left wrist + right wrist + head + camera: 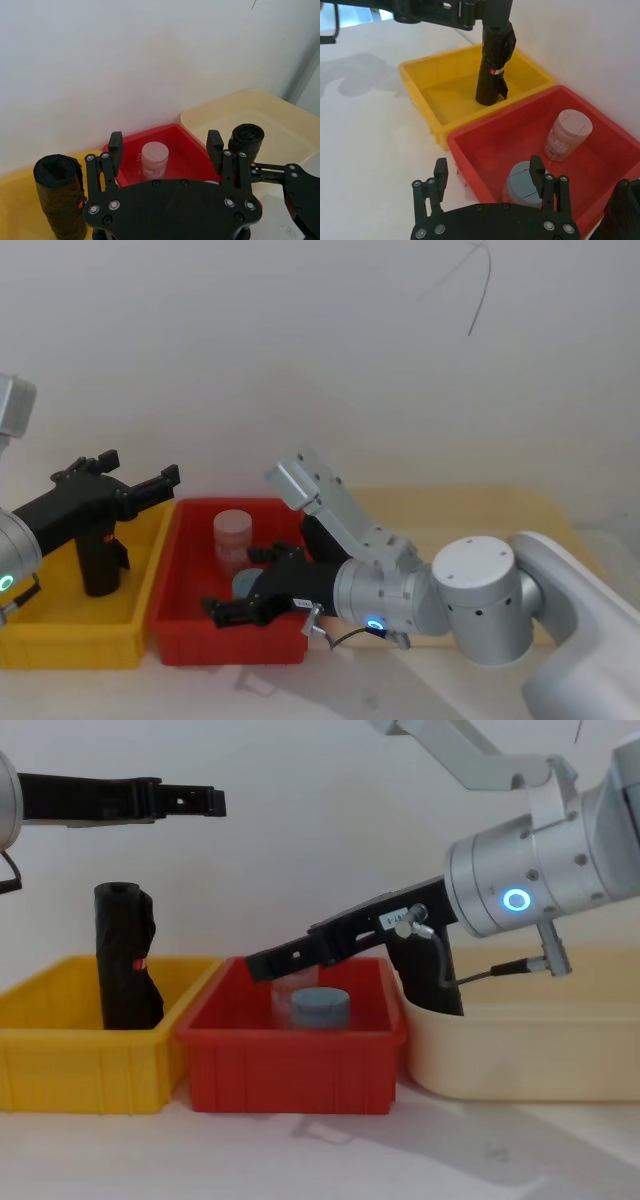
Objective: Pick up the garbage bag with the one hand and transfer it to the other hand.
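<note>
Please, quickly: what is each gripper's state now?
Left gripper: open, empty, above the yellow bin.
Right gripper: open, empty, over the red bin.

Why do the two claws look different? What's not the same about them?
The left claw is up high and level, higher than the garbage bag standing in the yellow bin. The right claw is low and slants down over the red bin. The left arm's ring glows green, and the right arm's ring glows blue. Both claws are black, open and holding nothing.
</note>
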Tool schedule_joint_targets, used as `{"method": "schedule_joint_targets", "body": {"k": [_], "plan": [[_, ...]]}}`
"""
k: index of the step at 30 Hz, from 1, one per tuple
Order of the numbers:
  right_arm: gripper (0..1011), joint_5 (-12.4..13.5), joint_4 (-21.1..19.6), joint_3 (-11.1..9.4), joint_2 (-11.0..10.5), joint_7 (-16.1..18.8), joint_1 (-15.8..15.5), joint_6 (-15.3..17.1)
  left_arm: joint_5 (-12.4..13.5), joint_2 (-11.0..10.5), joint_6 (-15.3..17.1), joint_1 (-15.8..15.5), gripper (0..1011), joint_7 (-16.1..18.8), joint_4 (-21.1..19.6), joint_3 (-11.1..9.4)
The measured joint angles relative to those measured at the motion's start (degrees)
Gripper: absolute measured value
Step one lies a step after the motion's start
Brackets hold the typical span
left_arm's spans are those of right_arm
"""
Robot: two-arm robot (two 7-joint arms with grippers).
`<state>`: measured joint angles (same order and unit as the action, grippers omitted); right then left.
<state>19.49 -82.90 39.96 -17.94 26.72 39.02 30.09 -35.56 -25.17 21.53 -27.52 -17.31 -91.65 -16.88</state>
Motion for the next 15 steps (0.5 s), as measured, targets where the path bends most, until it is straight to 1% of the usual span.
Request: {"method": "schedule_joint_targets", "body": {"k": [8,14,15], "plan": [[1001,-1.0,3.2,0.6,1.1,0.6,1.8,0.1,0.0,0.0,0.0,0.0,1001,0.0,0.0,0.0],[1001,-2.2,7.0,1.3,2.0,1.2,3.5,-0.4,0.0,0.0,0.0,0.0,1001,0.0,0.0,0.0],[1001,-2.2,7.0,1.3,2.0,1.2,3.5,-0.4,0.0,0.0,0.0,0.0,1001,0.0,0.0,0.0]]}}
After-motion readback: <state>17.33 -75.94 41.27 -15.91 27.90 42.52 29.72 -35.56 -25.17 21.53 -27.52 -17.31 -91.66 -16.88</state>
